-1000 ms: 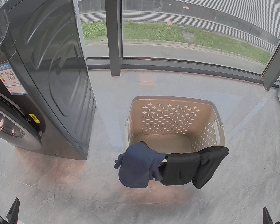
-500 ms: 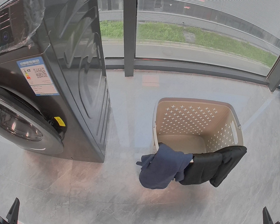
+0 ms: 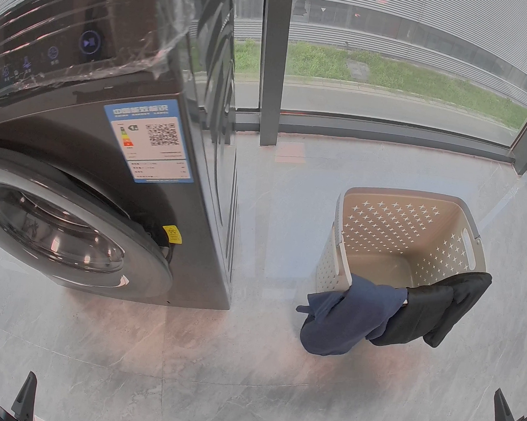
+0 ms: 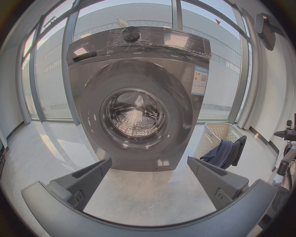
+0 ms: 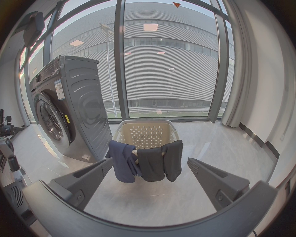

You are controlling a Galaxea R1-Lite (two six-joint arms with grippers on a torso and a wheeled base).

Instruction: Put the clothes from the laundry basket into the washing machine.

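The clothes are two garments draped over the near rim of the beige laundry basket point(image 3: 406, 196), half inside it and half hanging down its outer wall: a navy garment point(image 3: 348, 318) towards the corner nearest the washing machine point(image 3: 205, 227), and a black garment point(image 3: 436, 307) touching it on the far side and reaching the other near corner. The basket stands on the pale tiled floor point(image 3: 251, 364) by the window, just beside the machine's side panel but apart from it. The machine's round glass door point(image 3: 56, 237) looks ajar to us, so we judge it must be opened wider before anything goes in. Our left gripper point(image 4: 148, 160) faces that door with its fingers spread and nothing between them. Our right gripper point(image 5: 149, 160) faces the basket, likewise spread and empty, well short of the cloth. We expect both pieces to be light, limp and ready to slide or trail. The bunched fold lying on the rim looks to us the best hold, since a pinch there gathers several layers.
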